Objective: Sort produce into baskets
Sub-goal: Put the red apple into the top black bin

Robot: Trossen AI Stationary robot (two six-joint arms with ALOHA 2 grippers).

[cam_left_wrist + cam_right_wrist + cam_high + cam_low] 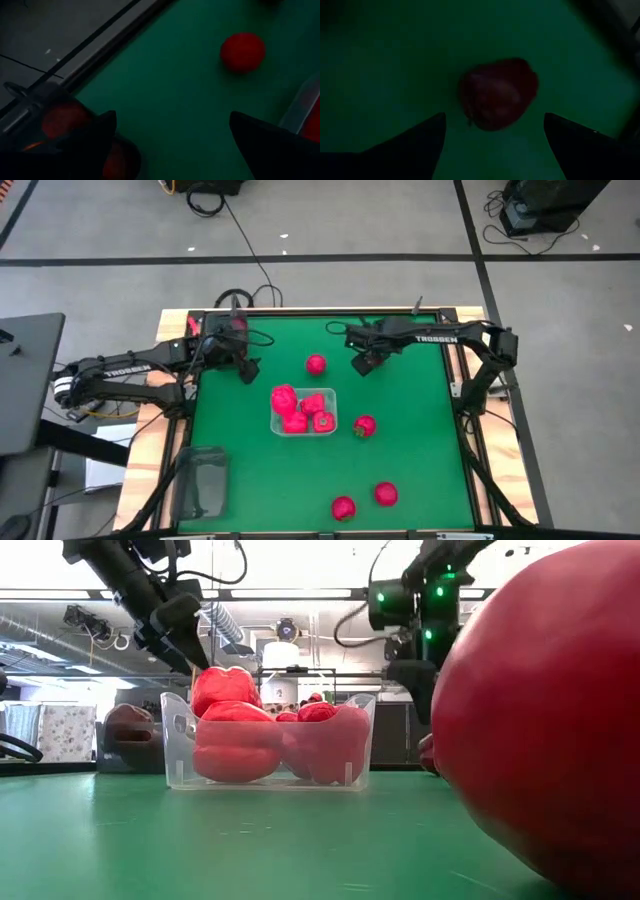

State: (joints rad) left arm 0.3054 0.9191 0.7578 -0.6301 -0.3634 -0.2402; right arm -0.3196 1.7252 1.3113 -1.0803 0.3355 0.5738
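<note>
Dark maroon apple (499, 93) on green table mat (420, 460), far side, directly ahead of right gripper (492, 132), centred between wide-spread fingers; nothing held. Left gripper (243, 366) likewise wide, empty, near round red fruit (316, 364). Clear plastic bin (303, 429) mid-table, filled with red peppers.

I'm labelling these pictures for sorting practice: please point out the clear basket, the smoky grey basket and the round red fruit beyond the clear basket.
clear basket (331, 431): high view, near right rim.
smoky grey basket (204, 483): high view, its floor.
round red fruit (316, 364): high view, its top.
</note>
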